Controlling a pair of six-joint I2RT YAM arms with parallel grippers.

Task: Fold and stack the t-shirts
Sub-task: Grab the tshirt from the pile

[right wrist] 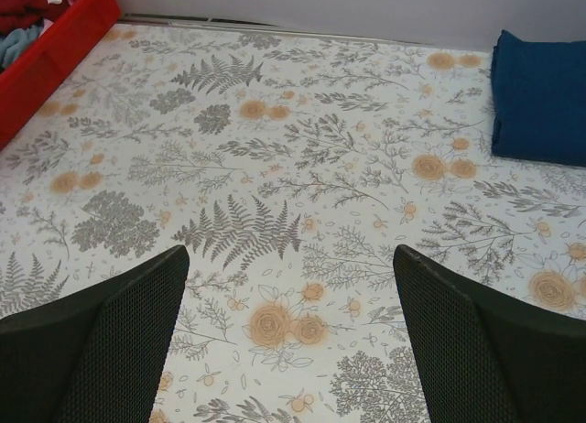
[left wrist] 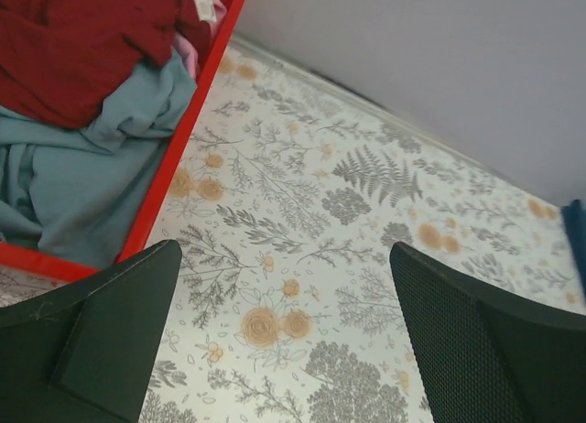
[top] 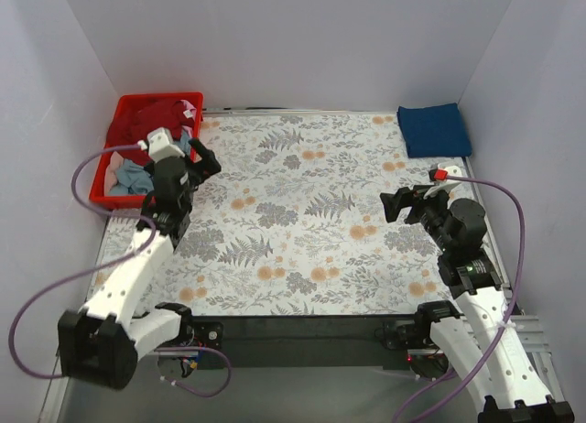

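- The right end effector [top: 394, 206] hovers over the right side of the floral counter [top: 302, 231]. Its jaws are spread wide with nothing between them, and they point toward the left.
- Farther back on the left, the left end effector [top: 209, 159] hangs just beside the red basket [top: 103, 200]. Its jaws are likewise spread wide and empty, over bare counter.
- The basket sits in the far left corner and holds loose, crumpled t-shirts. A grey-blue t-shirt [left wrist: 82, 167] lies at its near end, with a dark red t-shirt [left wrist: 82, 48] heaped behind it. A strip of a pink t-shirt [left wrist: 186, 55] shows against the basket's right wall.
- In the far right corner a navy blue t-shirt [top: 433, 129] lies folded flat on the counter, close to the back wall and well apart from both end effectors.
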